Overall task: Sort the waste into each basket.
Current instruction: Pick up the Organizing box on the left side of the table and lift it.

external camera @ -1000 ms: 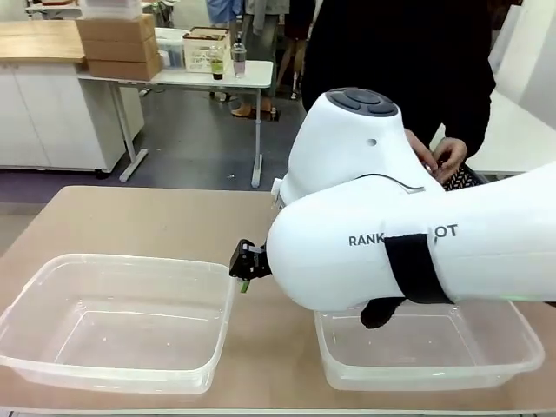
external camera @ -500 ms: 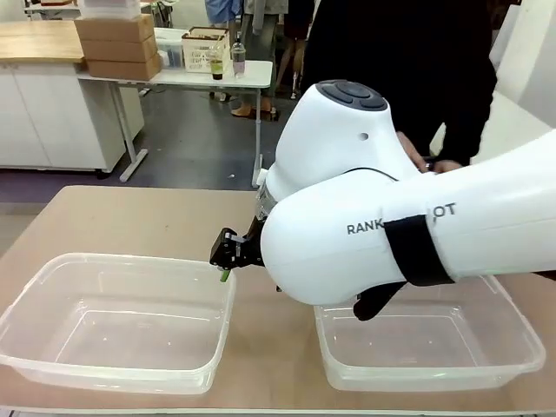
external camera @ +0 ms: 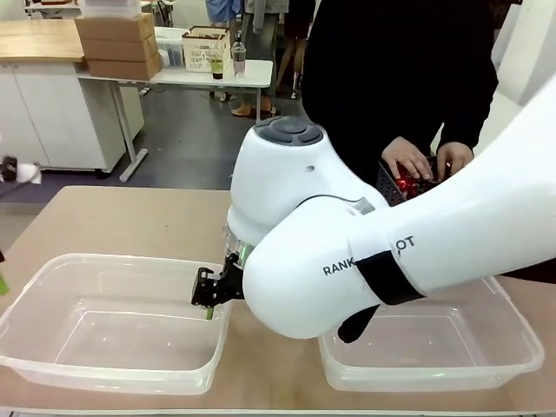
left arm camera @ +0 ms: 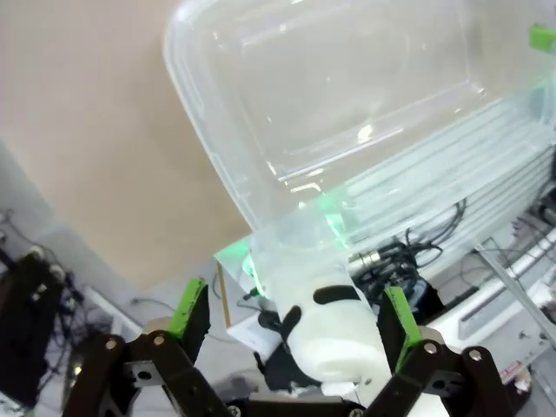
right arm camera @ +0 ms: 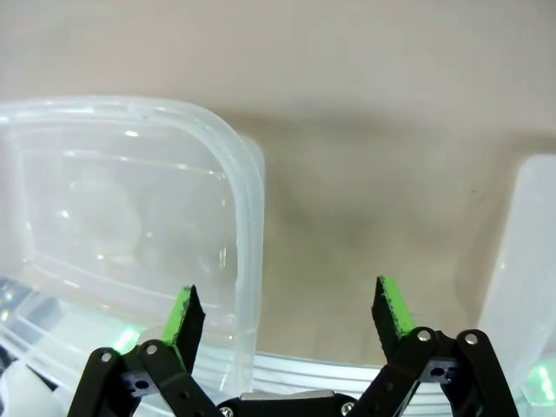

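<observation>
Two clear plastic baskets stand on the table, the left basket (external camera: 104,321) and the right basket (external camera: 434,352); both look empty. My right gripper (external camera: 207,298) reaches across the middle and hangs open over the left basket's right rim (right arm camera: 248,208), with nothing between its fingers (right arm camera: 184,314). In its wrist view the right basket (right arm camera: 532,252) edges in at the right. My left gripper (left arm camera: 291,317) is open and empty, looking at the left basket (left arm camera: 347,113) from above. Red cans of waste (external camera: 405,184) show in a dark mesh basket (external camera: 388,184) under the person's hands (external camera: 408,159).
The person in black stands at the far right side of the table. My right arm's big white body (external camera: 347,261) hides the table's middle. Bare tan tabletop (right arm camera: 373,165) lies between the two baskets. Other tables and boxes stand far behind.
My right arm has swung to the left, carrying its open gripper from the gap between the baskets to the left basket's right rim. The red cans in the mesh basket have come into view.
</observation>
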### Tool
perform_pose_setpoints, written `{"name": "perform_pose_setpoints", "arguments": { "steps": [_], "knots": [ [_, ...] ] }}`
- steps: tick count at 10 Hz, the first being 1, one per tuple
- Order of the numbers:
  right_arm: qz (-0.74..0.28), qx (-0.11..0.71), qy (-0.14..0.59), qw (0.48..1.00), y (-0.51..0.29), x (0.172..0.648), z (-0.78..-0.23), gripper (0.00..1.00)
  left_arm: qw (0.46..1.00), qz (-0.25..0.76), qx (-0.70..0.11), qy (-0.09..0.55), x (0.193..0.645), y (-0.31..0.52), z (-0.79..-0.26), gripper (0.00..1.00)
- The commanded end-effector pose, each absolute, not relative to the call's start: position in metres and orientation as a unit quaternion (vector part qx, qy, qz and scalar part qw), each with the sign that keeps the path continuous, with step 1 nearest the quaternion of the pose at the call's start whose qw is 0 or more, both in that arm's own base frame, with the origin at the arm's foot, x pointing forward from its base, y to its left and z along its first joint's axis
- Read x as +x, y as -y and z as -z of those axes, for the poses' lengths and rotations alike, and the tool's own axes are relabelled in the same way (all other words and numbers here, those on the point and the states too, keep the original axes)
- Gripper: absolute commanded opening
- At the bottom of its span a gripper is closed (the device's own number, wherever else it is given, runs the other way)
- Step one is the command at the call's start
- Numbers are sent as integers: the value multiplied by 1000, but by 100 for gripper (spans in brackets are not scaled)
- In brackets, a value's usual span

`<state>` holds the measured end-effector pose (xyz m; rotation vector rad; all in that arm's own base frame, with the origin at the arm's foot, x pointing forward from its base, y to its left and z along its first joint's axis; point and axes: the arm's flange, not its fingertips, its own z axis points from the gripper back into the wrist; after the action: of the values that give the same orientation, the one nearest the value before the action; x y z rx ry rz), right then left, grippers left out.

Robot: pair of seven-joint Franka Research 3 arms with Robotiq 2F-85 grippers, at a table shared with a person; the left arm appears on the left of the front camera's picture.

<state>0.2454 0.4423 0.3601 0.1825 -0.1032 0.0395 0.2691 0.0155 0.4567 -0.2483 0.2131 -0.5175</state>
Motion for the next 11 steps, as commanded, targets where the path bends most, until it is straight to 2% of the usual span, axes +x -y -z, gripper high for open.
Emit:
{"name": "perform_pose_setpoints", "arguments": {
  "steps": [1, 2, 4, 5, 6, 8, 9, 11],
  "knots": [
    [-16, 100, 56, 993, -436, 246, -367, 100, 956, 218, -110, -161, 211, 1, -360, 100],
    [-16, 100, 56, 993, -436, 246, -367, 100, 954, 255, -122, -105, 269, -16, -457, 100],
    [-16, 100, 56, 993, -436, 246, -367, 100, 954, 255, -122, -105, 269, -16, -457, 100],
    [-16, 100, 56, 993, -436, 246, -367, 100, 954, 241, -120, -130, 273, -12, -447, 100],
    [-16, 100, 56, 993, -436, 246, -367, 100, 985, 136, -95, -45, 284, -10, -454, 100],
    [-16, 100, 56, 993, -436, 246, -367, 100, 991, 82, -102, -10, 291, -2, -414, 100],
    [-16, 100, 56, 993, -436, 246, -367, 100, 994, 70, -84, -10, 291, 2, -392, 100],
    [-16, 100, 56, 993, -436, 246, -367, 100, 991, 90, -57, -76, 289, 5, -360, 100]
  ]
}}
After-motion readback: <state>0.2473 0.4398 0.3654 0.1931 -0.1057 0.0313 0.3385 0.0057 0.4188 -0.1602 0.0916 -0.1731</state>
